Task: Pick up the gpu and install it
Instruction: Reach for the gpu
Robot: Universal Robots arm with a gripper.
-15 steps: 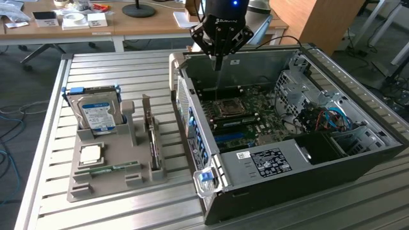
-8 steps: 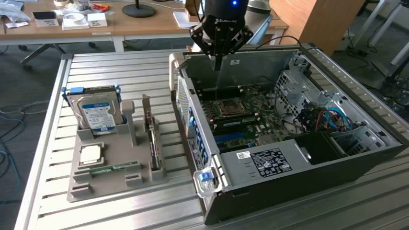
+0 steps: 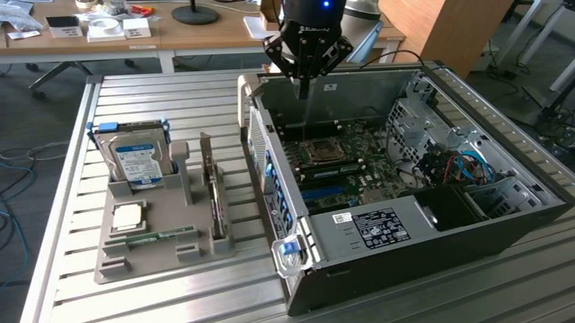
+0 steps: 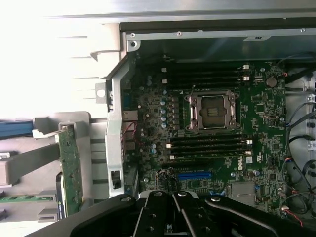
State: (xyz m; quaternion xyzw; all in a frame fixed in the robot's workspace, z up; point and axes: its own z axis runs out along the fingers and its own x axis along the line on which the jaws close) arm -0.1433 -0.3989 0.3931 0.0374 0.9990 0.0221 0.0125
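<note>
Now: the gpu (image 3: 214, 202) stands on edge in a slot of the gray holder tray (image 3: 144, 266), on the tray's side nearest the computer case (image 3: 431, 222). The green board runs lengthwise along the slot, and the silver end bracket rises at the far end. Nothing touches it.

The wrist view shows it as a narrow green strip, upright in its slot, just beside the case's outer wall.

3 other parts share the tray:
- A hard drive (image 3: 139, 165) with a blue-white label stands upright at the far end, toward the exterior view's left.
- A square CPU chip (image 3: 128, 215) lies flat in front of the hard drive.
- A narrow green RAM stick (image 3: 160, 237) stands on its long edge, nearer the camera than the chip.

The tray sits on a slatted metal surface (image 3: 161, 299), and the case sits on it too, just beside the tray.

The case lies on its side with the panel off and the motherboard (image 3: 351, 155) exposed. The CPU socket (image 4: 212, 111) sits between 2 banks of black memory slots. A blue expansion slot (image 4: 195, 174) lies nearer the camera than the nearer bank.

The gripper (image 3: 303, 91) hangs above the open case, over the motherboard's far end. Its fingers are clenched together and grasp nothing. It is well apart from the gpu.

A wooden desk (image 3: 134, 40) with small boxes stands behind the surface.
</note>
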